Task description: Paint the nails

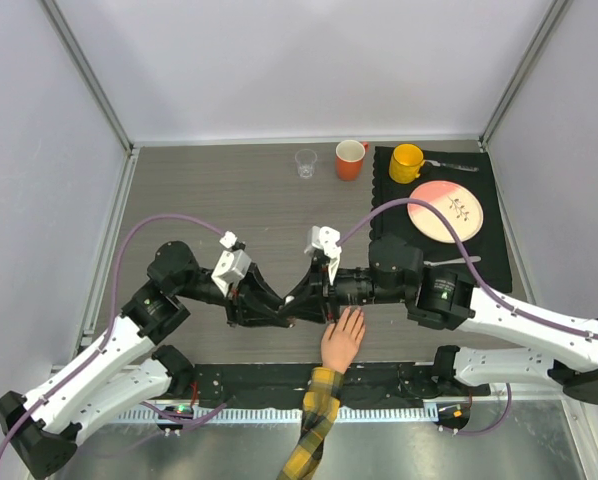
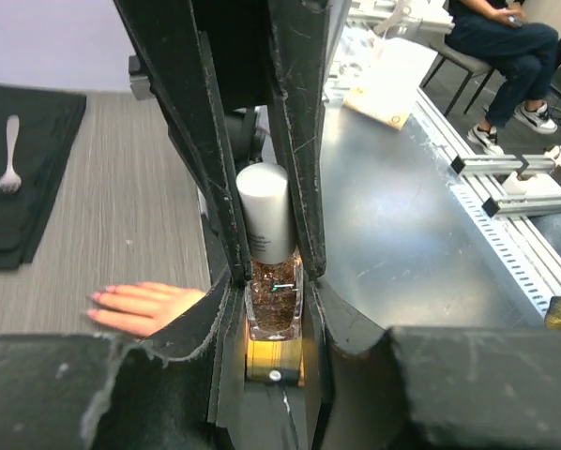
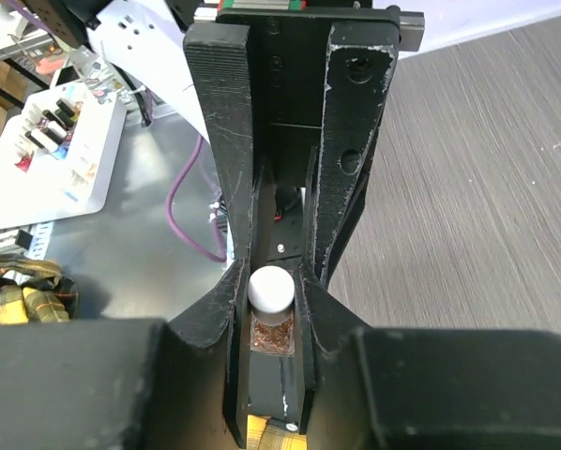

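**Top view.** Fake hand [image 1: 343,338] lies palm down at the near middle of the desk [image 1: 209,190], with its plaid sleeve [image 1: 317,420] trailing off the near edge. Left pincer [image 1: 291,305] and right pincer [image 1: 324,295] meet tip to tip just left of the fingers. Nails are too small to make out here. Far middle: clear cup [image 1: 306,162] and orange mug [image 1: 351,159]; far right: yellow mug [image 1: 407,163] and a plate [image 1: 445,210] on a black mat [image 1: 489,250].

**Left wrist.** Left pincer is clamped on a glass polish bottle [image 2: 274,305] of brown glitter. Right pincer's fingers press both sides of its white cap [image 2: 266,211]. Pinkish nails [image 2: 97,297] show at the fingertips, flat on the desk beside the bottle.

**Right wrist.** Cap seen end-on, gripped between the fingers.
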